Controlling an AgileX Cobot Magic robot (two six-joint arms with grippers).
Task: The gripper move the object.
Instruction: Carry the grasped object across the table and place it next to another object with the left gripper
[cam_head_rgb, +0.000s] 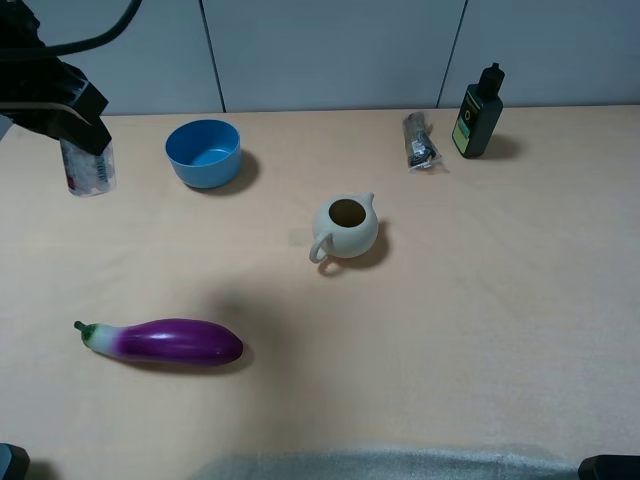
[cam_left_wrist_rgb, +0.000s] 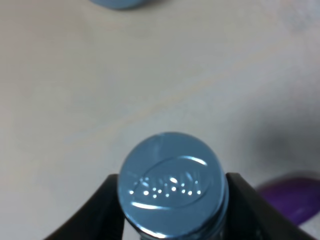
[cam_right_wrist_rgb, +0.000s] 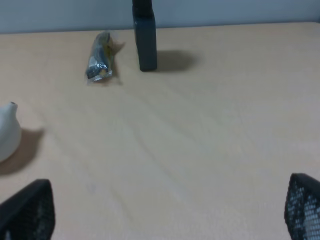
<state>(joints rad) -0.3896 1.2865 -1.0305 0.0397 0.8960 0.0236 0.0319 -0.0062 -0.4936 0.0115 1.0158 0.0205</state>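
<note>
The small clear bottle (cam_head_rgb: 88, 168) with red-white contents hangs in the air over the far left of the table, left of the blue bowl. My left gripper (cam_head_rgb: 78, 120) holds it from above and is shut on its top. In the left wrist view the silver cap (cam_left_wrist_rgb: 172, 182) sits between the two black fingers (cam_left_wrist_rgb: 102, 210). The bottle's base is clear of the table. My right gripper (cam_right_wrist_rgb: 165, 210) is open and empty over bare table, with its fingertips (cam_right_wrist_rgb: 27, 212) wide apart.
A blue bowl (cam_head_rgb: 204, 152) stands just right of the bottle. A cream teapot (cam_head_rgb: 345, 228) stands mid-table and a purple eggplant (cam_head_rgb: 170, 342) lies front left. A dark green bottle (cam_head_rgb: 479, 112) and a foil packet (cam_head_rgb: 420, 142) are at the back right.
</note>
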